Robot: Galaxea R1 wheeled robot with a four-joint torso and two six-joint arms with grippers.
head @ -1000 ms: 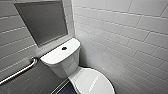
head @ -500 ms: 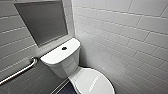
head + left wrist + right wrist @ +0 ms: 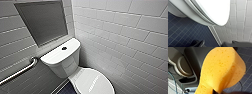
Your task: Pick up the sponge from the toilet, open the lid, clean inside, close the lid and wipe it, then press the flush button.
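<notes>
One step looks done: sponge in the grip, lid down

The toilet (image 3: pixel 65 65) stands in the corner of the white-tiled walls, its tank against the back wall and its bowl reaching forward over the dark blue floor (image 3: pixel 183 33). The lid (image 3: pixel 93 82) lies flat and shut over the bowl; the left wrist view shows its rim from the side with no gap opened. The sponge (image 3: pixel 221 70) is off the toilet and sits in the right end effector (image 3: pixel 216 91), which is clamped on its narrow end, so it hangs in the air above the floor tiles and close to the robot's own body. The left end effector (image 3: pixel 213 45) hangs low beside the bowl's front edge, its tips apart and holding nothing. The flush button (image 3: pixel 64 48) sits at the centre of the tank top, with nothing near it.

By my reading the pick-up is complete. With the lid down and both arms away from it, opening, cleaning inside, closing, wiping and flushing most likely all remain, though a shut lid alone cannot prove that.
</notes>
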